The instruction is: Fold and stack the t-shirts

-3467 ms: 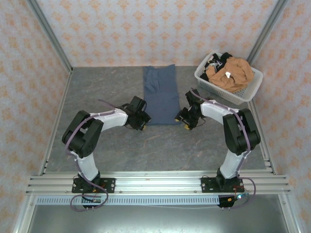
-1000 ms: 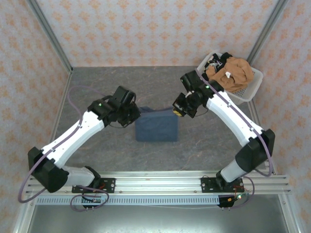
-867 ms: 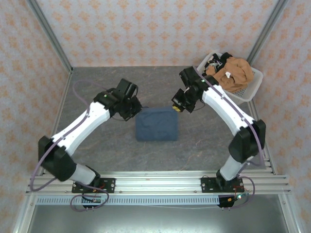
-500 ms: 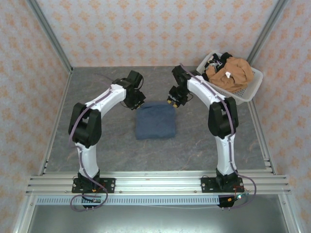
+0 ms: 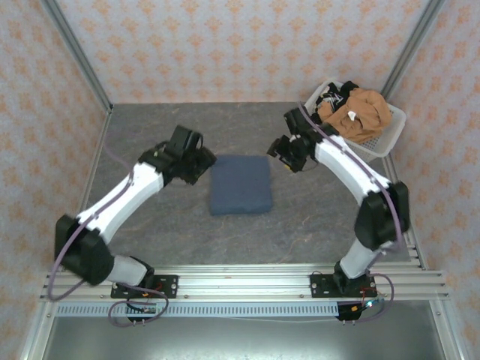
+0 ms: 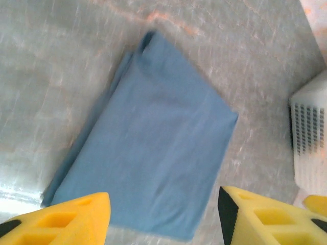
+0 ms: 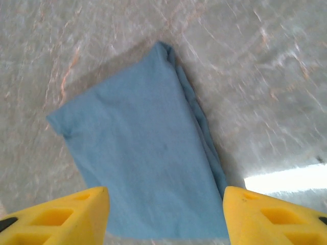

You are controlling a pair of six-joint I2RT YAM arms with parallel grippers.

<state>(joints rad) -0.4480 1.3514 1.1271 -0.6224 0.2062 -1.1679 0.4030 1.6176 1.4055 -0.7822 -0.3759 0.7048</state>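
Both arms have swung outward from the blue shirt (image 5: pixel 240 184). The basket (image 5: pixel 341 140) holds an orange shirt (image 5: pixel 361 112) and dark shirts (image 5: pixel 337 93). The blue shirt lies folded on the table (image 5: pixel 315 217) between the left gripper (image 5: pixel 201 166) and right gripper (image 5: pixel 283 154), both spread wide and empty.

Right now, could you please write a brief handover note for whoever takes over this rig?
Left gripper: open, empty, near the far-left corner of the slate-blue t-shirt.
Right gripper: open, empty, near its far-right corner.
The slate-blue t-shirt lies folded into a rectangle on the table.
The orange-tan t-shirt and darker ones are heaped in the white basket, far right.
Done: one shirt folded.
Left: fold the basket shirts and stack them.
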